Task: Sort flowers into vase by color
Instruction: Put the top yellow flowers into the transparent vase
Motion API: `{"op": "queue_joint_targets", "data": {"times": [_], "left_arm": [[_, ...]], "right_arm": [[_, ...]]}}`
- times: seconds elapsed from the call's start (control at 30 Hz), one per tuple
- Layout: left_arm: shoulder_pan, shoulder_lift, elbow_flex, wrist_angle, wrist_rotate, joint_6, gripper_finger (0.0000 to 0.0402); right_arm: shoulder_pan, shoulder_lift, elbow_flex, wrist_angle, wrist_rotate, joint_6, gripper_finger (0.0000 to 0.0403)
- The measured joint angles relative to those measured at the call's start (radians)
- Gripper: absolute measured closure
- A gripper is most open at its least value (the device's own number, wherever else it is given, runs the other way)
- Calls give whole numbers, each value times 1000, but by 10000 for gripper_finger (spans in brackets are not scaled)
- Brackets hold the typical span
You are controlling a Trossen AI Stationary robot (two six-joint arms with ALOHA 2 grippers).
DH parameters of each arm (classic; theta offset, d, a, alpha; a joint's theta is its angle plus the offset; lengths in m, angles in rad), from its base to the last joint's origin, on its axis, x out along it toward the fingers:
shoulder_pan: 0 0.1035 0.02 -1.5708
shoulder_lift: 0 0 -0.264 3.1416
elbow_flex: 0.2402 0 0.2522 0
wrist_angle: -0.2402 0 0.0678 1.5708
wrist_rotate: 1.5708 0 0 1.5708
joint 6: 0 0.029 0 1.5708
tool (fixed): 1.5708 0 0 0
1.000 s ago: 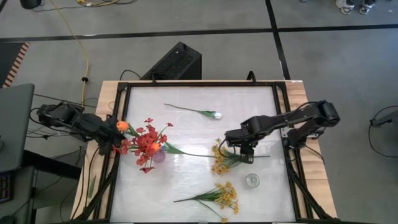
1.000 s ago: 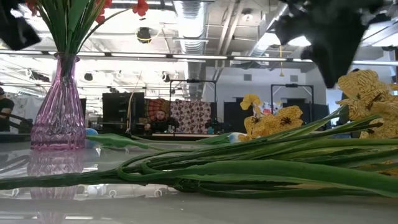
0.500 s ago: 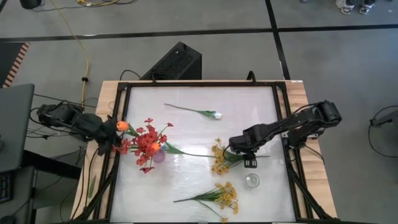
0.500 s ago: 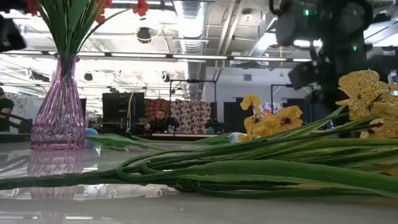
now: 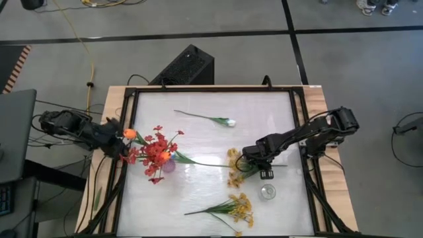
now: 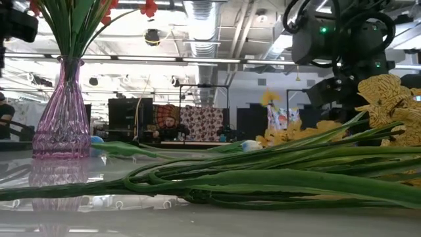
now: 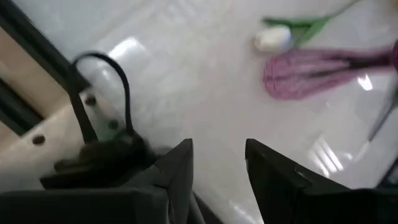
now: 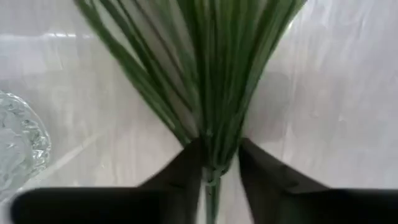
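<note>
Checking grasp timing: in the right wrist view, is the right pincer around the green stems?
Yes: the right pincer has a finger on each side of the bunched green stems.

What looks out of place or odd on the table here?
Nothing is spilled or broken. The pink vase stands upright with red flowers in it. A white flower and two yellow sprays lie flat, unsorted. The right pincer straddles one spray's stems.

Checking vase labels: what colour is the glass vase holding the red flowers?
Pink-purple, ribbed glass vase; the low view shows it best.
</note>
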Motion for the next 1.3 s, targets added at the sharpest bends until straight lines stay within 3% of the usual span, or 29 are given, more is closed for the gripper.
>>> {"op": "queue_joint_targets", "data": {"times": [0.1,0.17,0.3,0.43,0.57,0.7,0.77,0.87,1.03,1.17,1.3], "left_arm": [[0,0,0,7,-52,20,266],[0,0,0,6,-63,59,266],[0,0,0,-1,-108,167,266],[0,0,0,8,-236,250,266],[0,0,0,8,-376,330,266],[0,0,0,8,-501,374,266],[0,0,0,8,-538,375,266],[0,0,0,8,-567,371,266],[0,0,0,8,-569,371,266],[0,0,0,8,-569,370,266],[0,0,0,8,-576,364,266]], "right_arm": [[2,-67,-4,-9,0,38,352],[-1,-136,-7,-22,0,95,378],[10,-300,-5,6,163,326,367],[58,-463,-5,150,347,531,364],[146,-596,-5,385,491,571,376],[266,-695,-1,570,510,530,373],[354,-721,-1,600,538,505,371],[503,-741,-1,569,674,476,374],[743,-734,-6,456,1034,491,375],[846,-702,-44,442,1228,548,372],[883,-657,-90,439,1286,656,374]]}}
